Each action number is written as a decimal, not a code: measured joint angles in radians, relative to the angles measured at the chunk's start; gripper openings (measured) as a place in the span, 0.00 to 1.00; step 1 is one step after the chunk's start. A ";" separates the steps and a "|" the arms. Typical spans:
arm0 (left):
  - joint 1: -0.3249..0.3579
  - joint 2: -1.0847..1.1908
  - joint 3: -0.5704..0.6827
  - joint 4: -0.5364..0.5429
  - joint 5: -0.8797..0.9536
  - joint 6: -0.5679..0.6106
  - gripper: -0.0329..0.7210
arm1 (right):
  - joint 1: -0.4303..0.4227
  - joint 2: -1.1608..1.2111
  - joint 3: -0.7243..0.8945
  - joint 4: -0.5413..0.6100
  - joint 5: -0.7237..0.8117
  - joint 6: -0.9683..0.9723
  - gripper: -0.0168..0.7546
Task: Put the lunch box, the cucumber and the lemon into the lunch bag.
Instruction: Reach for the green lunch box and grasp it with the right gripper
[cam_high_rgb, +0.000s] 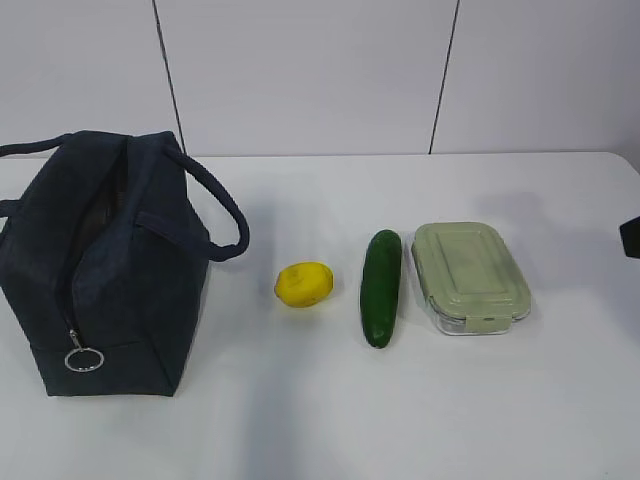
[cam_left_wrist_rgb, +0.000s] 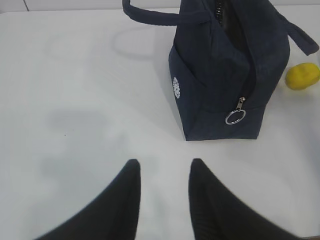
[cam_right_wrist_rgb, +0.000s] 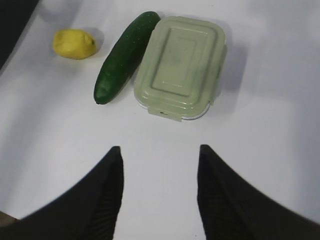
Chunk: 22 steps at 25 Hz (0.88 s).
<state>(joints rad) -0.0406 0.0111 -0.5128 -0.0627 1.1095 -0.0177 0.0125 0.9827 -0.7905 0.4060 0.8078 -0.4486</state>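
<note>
The navy lunch bag (cam_high_rgb: 105, 262) stands at the left, its ring pull (cam_high_rgb: 84, 359) low on the near end; it also shows in the left wrist view (cam_left_wrist_rgb: 227, 75). The yellow lemon (cam_high_rgb: 303, 284), the dark green cucumber (cam_high_rgb: 381, 286) and the lunch box (cam_high_rgb: 469, 276) with its sage-green lid lie in a row to its right. My left gripper (cam_left_wrist_rgb: 163, 165) is open and empty above bare table, short of the bag. My right gripper (cam_right_wrist_rgb: 158, 150) is open and empty, short of the lunch box (cam_right_wrist_rgb: 181, 66) and cucumber (cam_right_wrist_rgb: 126, 56). The lemon (cam_right_wrist_rgb: 74, 43) lies further left.
The white table (cam_high_rgb: 320, 420) runs to a white panelled wall behind. A dark part of the right arm (cam_high_rgb: 630, 236) shows at the right edge of the exterior view. The lemon (cam_left_wrist_rgb: 302, 75) peeks out beside the bag in the left wrist view.
</note>
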 joint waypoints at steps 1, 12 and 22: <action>0.000 0.000 0.000 0.000 0.000 0.000 0.35 | -0.007 0.025 -0.008 0.019 -0.002 -0.015 0.47; 0.000 0.000 0.000 0.000 0.000 0.000 0.35 | -0.271 0.218 -0.023 0.426 0.104 -0.416 0.47; 0.000 0.000 0.000 0.000 0.000 0.000 0.35 | -0.346 0.456 -0.102 0.524 0.288 -0.571 0.47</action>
<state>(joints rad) -0.0406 0.0111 -0.5128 -0.0627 1.1095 -0.0177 -0.3333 1.4383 -0.8927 0.9296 1.0960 -1.0199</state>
